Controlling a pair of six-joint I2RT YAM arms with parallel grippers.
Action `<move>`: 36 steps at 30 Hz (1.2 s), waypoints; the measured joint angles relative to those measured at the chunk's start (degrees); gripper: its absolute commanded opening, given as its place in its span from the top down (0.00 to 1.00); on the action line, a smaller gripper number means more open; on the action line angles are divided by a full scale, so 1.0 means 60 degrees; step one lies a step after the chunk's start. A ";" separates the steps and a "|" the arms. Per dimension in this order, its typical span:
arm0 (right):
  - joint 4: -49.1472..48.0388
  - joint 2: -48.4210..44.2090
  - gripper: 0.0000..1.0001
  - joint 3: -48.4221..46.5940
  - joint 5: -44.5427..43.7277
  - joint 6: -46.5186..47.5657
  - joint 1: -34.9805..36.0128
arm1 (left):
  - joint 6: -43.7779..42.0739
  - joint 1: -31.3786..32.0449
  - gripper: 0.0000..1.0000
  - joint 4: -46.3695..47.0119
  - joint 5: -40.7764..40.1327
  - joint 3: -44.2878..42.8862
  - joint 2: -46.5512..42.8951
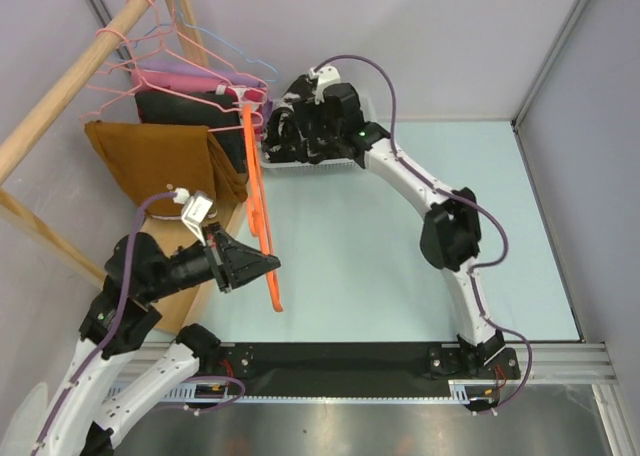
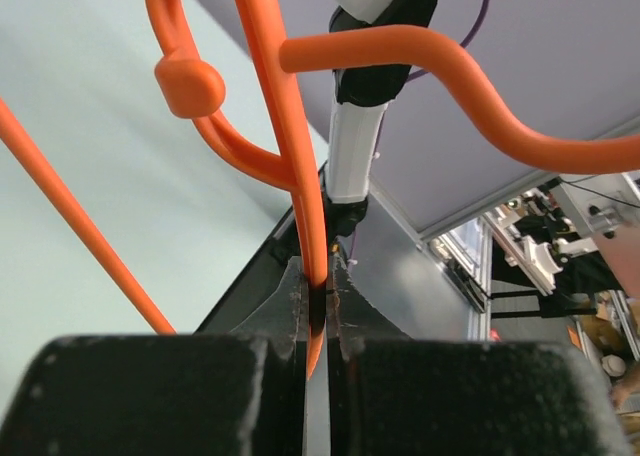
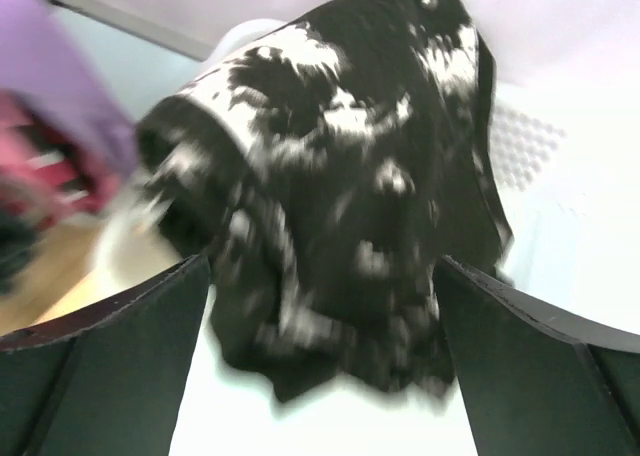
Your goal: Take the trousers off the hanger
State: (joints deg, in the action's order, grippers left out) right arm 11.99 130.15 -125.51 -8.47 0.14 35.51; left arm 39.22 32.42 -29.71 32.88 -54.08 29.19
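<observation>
Left gripper (image 1: 271, 267) is pinched on a thin orange plastic hanger (image 1: 255, 176), which is already free of the black white-blotched cloth trousers (image 3: 340, 206) lying by the spread right gripper (image 3: 322, 268).

Probably a robotics lab: white partition walls (image 1: 450, 36), aluminium rail (image 1: 585, 358), cluttered equipment (image 2: 545, 241) beyond.

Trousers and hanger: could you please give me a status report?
Left tool shut on orange hanger. Right tool open. Black-and-white trousers off the hanger, just ahead of it.
</observation>
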 measured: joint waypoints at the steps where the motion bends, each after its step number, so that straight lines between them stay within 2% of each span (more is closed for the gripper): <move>1: 0.0259 -0.0452 0.00 0.0259 0.0007 -0.0153 0.0000 | 0.0051 0.0000 1.00 0.0004 0.0055 -0.0127 -0.0036; 7: 0.1636 -0.3697 0.00 0.2106 -0.0178 -0.0962 0.0124 | 0.0481 0.0000 1.00 -0.0004 0.0393 -0.0579 -0.0492; 12: 0.2175 -0.6779 0.00 0.5031 -0.0357 -0.1606 0.0506 | 0.1086 0.0000 0.99 -0.0015 0.0645 -0.0630 -0.0969; 16: 0.2597 -0.9063 0.00 0.7162 -0.0481 -0.2047 0.1494 | 0.1501 0.0000 1.00 -0.0084 0.0885 -0.0718 -0.1264; 20: 0.2823 -1.0269 0.01 0.8069 -0.0736 -0.2499 0.2885 | 0.1636 0.0000 0.99 -0.0539 0.0976 -0.1271 -0.1486; 25: 0.2914 -1.1540 0.01 0.8867 -0.1096 -0.3257 0.4189 | 0.1639 0.0000 1.00 -0.1402 0.0237 -0.2251 -0.1927; 30: 0.2233 -1.2174 0.00 0.9041 -0.1020 -0.3122 0.6470 | 0.1767 0.0000 0.99 -0.2787 -0.1821 -0.2987 -0.1912; 36: 0.0637 -1.1282 0.00 0.8881 0.0087 -0.2470 0.7650 | 0.2860 0.0000 1.00 -0.3840 -0.4255 -0.3282 -0.1526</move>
State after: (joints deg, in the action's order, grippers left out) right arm 15.81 62.46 -72.23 -7.94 -14.68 81.41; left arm 56.38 32.42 -52.75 7.35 -73.78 20.03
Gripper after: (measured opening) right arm 0.994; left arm 0.040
